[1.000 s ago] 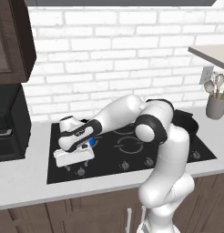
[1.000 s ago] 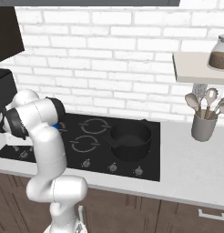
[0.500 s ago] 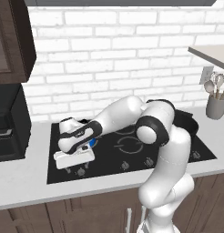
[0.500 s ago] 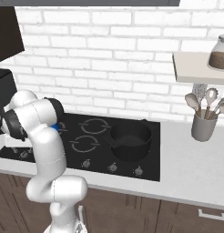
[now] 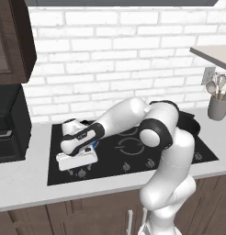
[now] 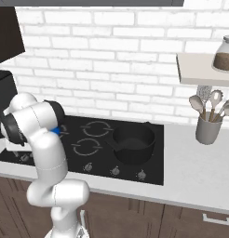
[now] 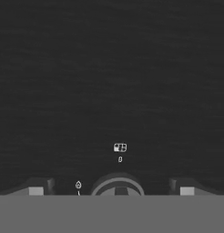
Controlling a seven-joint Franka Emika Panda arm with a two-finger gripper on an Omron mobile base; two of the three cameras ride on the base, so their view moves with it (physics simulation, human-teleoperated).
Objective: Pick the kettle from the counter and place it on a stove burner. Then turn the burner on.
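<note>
The bright-blue kettle [image 5: 94, 146] stands on the left part of the black cooktop [image 5: 188, 137]; the forearm covers most of it, leaving a blue sliver, also the kettle [image 6: 56, 131]. My gripper [image 5: 77, 168] hangs low over the cooktop's front-left knob row, just in front of the kettle. In the hand view the fingertips [image 7: 35, 189] stand wide apart, open, with a round knob [image 7: 117, 184] between them at the bottom edge and small white markings [image 7: 119, 147] beyond it. Grey burner rings [image 6: 87, 146] show mid-cooktop. The pale counter [image 5: 23, 176] lies to the left.
A wide black pot [image 6: 132, 143] sits on the cooktop's right side. A grey utensil holder [image 6: 207, 130] stands on the counter at the right under a shelf with a jar [image 6: 227, 53]. A black appliance [image 5: 9, 124] stands at far left.
The hand has sunk a little lower and nearer the cooktop's front knob row. The kettle and the pot have not moved.
</note>
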